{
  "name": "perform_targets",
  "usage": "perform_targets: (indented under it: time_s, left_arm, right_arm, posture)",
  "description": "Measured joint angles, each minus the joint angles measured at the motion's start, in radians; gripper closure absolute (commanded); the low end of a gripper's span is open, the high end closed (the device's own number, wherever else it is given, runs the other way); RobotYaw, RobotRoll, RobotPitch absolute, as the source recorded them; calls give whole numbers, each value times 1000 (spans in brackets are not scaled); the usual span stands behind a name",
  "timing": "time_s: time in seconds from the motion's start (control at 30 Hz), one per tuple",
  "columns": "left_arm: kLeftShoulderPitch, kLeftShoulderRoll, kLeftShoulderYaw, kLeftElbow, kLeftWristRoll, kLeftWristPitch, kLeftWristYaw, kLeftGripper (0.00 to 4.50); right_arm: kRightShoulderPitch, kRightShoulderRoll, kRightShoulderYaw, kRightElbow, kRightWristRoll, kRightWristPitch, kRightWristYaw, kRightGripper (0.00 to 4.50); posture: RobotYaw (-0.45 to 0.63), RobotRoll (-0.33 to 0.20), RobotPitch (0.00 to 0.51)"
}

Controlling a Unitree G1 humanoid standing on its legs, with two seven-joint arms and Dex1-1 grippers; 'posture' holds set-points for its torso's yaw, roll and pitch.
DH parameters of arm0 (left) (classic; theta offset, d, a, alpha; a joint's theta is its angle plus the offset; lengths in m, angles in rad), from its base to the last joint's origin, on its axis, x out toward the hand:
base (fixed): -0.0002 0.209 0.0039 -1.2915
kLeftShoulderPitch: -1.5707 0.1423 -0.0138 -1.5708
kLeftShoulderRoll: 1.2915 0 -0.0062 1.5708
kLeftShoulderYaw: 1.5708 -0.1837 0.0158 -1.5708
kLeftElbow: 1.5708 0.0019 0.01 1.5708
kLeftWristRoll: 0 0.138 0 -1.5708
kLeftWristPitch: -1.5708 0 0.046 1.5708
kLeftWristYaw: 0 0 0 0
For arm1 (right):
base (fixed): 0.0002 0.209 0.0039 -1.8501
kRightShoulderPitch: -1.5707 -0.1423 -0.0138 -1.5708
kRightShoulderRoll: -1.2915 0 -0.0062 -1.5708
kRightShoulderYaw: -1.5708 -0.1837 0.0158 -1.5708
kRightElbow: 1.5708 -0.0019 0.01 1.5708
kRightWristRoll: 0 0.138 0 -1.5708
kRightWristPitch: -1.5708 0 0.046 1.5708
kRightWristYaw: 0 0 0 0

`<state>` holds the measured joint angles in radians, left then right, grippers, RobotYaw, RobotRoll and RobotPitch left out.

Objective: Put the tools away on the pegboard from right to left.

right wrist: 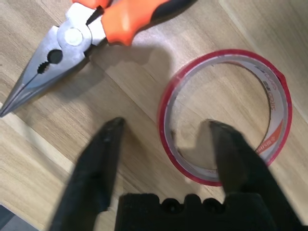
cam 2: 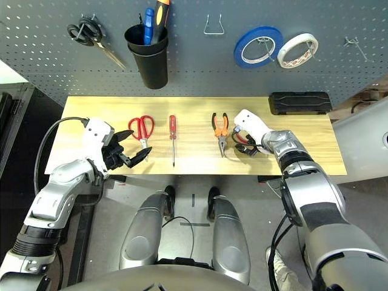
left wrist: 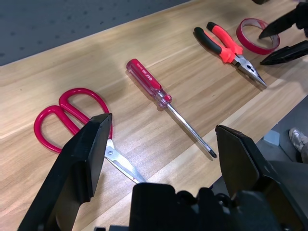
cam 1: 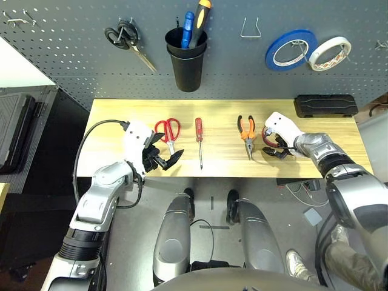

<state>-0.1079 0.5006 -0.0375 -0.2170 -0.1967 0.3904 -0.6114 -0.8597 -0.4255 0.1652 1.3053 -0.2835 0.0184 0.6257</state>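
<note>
Workshop-like bench area, perforated pegboard [cam 1: 224,73] with hooks, wooden worktop [cam 1: 218,167], hand tools, tape rolls [cam 1: 292,50]

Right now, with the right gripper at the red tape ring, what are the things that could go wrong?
The right gripper has one finger over the ring's opening and one outside, so closing may only catch the near rim of the red tape ring, and the ring could swing or slip. The pliers lie close beside it, so a sideways drift might push them.
</note>
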Motion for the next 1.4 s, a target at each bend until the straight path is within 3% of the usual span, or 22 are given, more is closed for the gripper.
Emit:
perform_targets:
  time_s: [0.23, 0.47, 0.63, 1.03, 1.4]
  left_arm:
    - [-5, -8, 0, 1, 0, -7, 2, 0]
    - [-51, -48, 2, 7, -11, -85, -1, 0]
    - [-82, -52, 8, 27, -40, -97, -25, 0]
    - [-110, -74, 40, 31, -115, -170, -66, 0]
    - [-95, -66, 55, -49, -232, -158, -136, 0]
  right_arm:
    - [22, -36, -12, -5, -3, -92, -108, 4477]
    - [104, -79, -96, -54, 57, -243, -213, 4477]
    - [231, -79, -156, -146, 117, -383, -264, 4477]
    - [483, -64, -254, -344, 166, -624, -518, 4477]
    - [521, -78, -299, -281, 152, -783, -757, 4477]
  posture:
    - [307, 0, 313]
    - [285, 0, 260]
    - [257, 0, 213]
    - [225, 0, 163]
    - [208, 0, 147]
